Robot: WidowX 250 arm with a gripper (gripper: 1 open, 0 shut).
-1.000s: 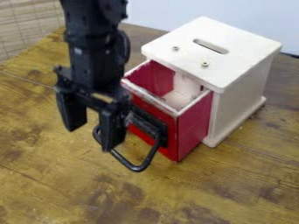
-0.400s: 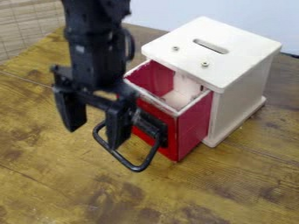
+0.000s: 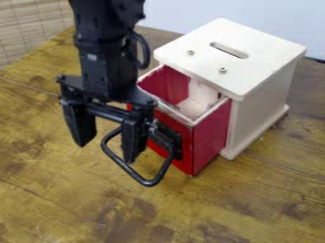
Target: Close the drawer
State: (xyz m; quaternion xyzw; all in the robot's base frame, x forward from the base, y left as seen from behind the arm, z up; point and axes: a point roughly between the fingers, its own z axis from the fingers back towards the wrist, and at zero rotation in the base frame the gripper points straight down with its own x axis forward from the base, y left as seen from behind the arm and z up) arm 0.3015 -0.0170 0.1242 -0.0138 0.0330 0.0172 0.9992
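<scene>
The arm reaches downward, end effector fingers spread apart.

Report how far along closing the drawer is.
Nothing looks finished: the red drawer juts well out of the white housing, its inside in view. In hand: the gripper hovers at the black wire handle, its jaws spread; contact is unclear. Left: pushing the drawer in until it sits inside the housing.

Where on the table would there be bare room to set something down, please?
The widest bare patch of the table runs along the near edge, in front of the gripper and the black loop handle. Another lies right of the red drawer, in front of the white housing. It is crowded between gripper, handle and drawer front.
</scene>
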